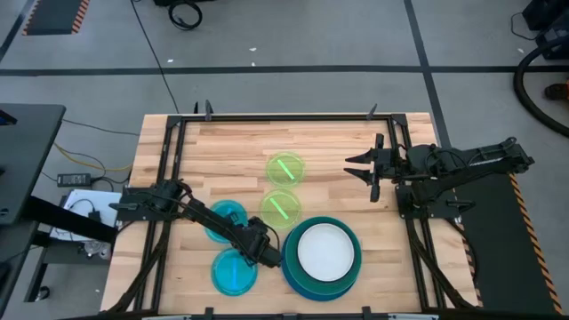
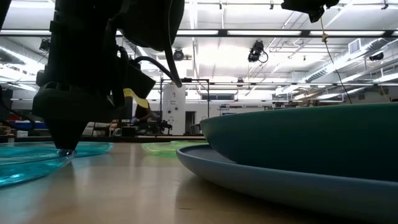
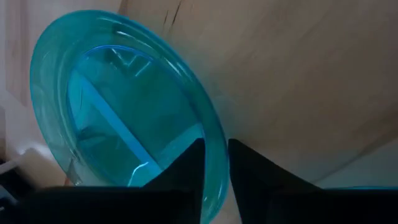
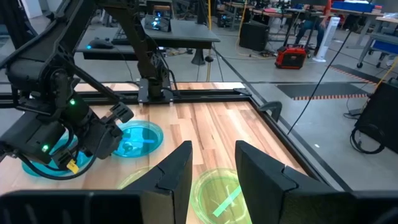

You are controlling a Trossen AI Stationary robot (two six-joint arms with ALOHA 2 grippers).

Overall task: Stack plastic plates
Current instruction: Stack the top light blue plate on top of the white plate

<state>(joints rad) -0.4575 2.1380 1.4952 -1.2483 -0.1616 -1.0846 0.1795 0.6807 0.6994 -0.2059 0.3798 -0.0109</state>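
- The left gripper [image 1: 263, 255] is lowered over the near part of the table [image 1: 329, 142], at the rim of the nearer cyan plate [image 1: 233, 272].
- In the left wrist view, the rim of that cyan plate [image 3: 124, 118] is seen between the two dark fingers [image 3: 186, 168], which are still closing on it.
- In the low view, the left gripper [image 2: 65, 146] is seen with its tip down at the edge of the cyan plate [image 2: 28, 165], which lies on the wood.
- A second cyan plate [image 1: 226, 218] is found just behind the first, partly covered by the left arm.
- Two lime-green plates are set near the table's middle: one farther back [image 1: 285, 168] and one nearer [image 1: 281, 206], close to each other.
- A stack is seen at the near right of the table: a white plate [image 1: 325, 252] lies on a teal plate [image 1: 348, 233], with a blue plate [image 1: 293, 276] showing beneath.
- In the low view, the teal plate [image 2: 311, 140] is seen resting on the blue plate [image 2: 267, 180].
- The right gripper [image 1: 357, 166] is held above the far right part of the table, its fingers spread and nothing between them.
- In the right wrist view, a lime-green plate [image 4: 217, 190] is seen past the spread fingers [image 4: 177, 171].
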